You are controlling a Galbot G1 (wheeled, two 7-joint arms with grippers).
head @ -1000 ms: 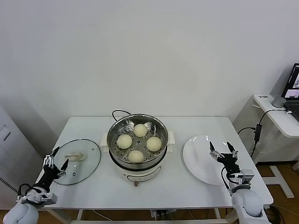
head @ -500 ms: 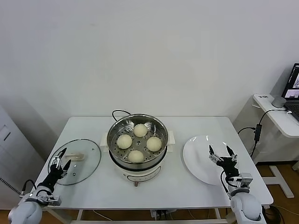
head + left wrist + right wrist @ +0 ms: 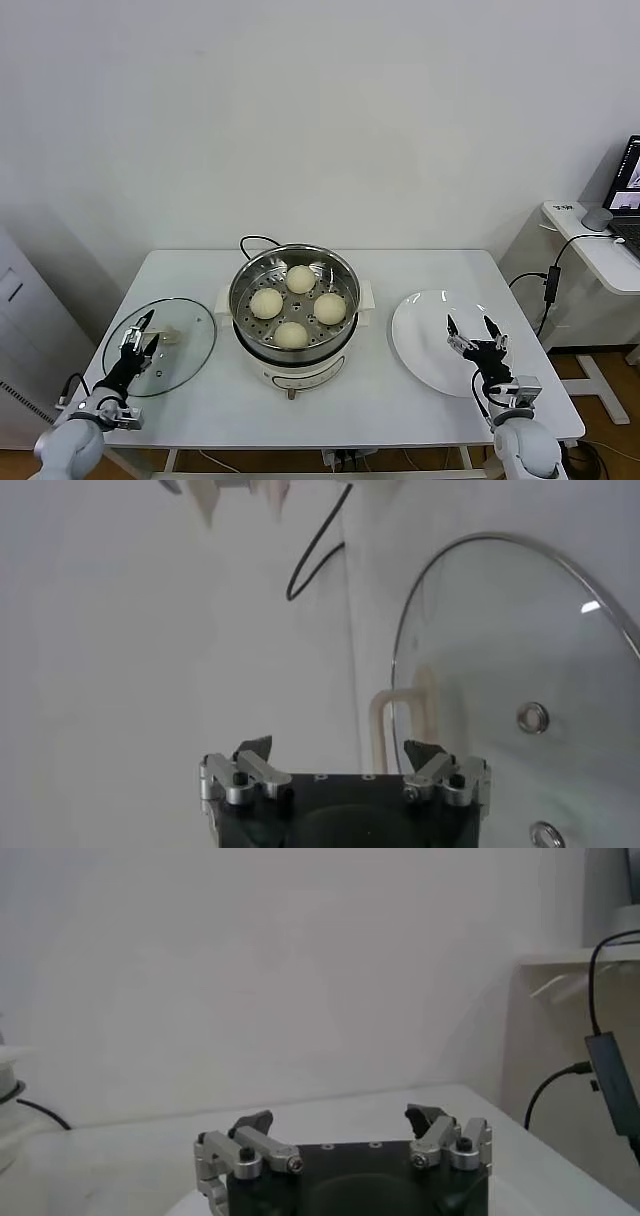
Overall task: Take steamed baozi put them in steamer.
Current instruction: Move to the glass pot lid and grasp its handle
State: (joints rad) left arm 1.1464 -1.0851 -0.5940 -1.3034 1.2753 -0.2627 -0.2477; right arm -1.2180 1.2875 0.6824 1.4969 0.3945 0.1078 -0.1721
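Four steamed baozi [image 3: 291, 305] sit on the perforated tray inside the steamer [image 3: 295, 300], which stands at the middle of the white tabletop [image 3: 400, 400], one bun each at 12, 3, 6 and 9 o'clock of the tray. At the steamer's 9 o'clock lies a glass lid [image 3: 175, 345] with the left end effector [image 3: 139, 334] released and empty above it near its handle. At 3 o'clock a white plate [image 3: 425, 340] lies bare, the right end effector [image 3: 474, 332] released and empty over its 4 o'clock rim.
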